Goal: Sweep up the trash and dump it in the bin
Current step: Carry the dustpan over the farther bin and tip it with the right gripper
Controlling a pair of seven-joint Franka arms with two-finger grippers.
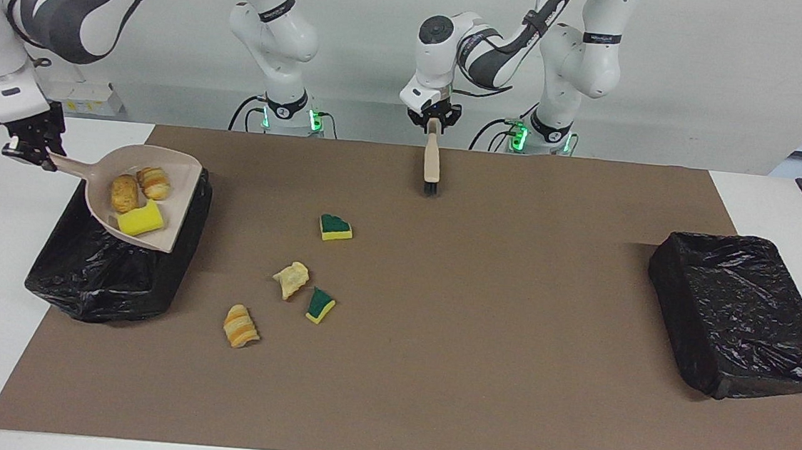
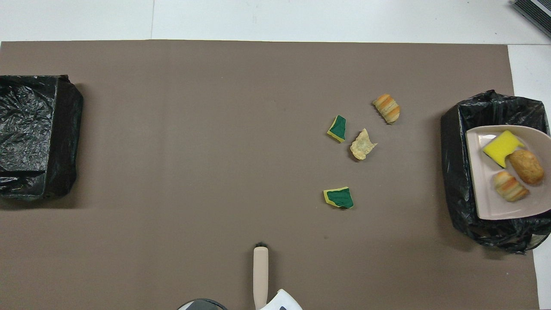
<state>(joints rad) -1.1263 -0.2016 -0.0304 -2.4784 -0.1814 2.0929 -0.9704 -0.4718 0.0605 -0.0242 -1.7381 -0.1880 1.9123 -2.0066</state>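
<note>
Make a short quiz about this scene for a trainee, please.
1. True or false: the dustpan is empty.
2. How many scraps lie on the mat? A) two B) four C) six
3. Fill the gap: the right gripper holds the dustpan over the ____.

Key
1. False: three scraps lie in it.
2. B
3. bin
</note>
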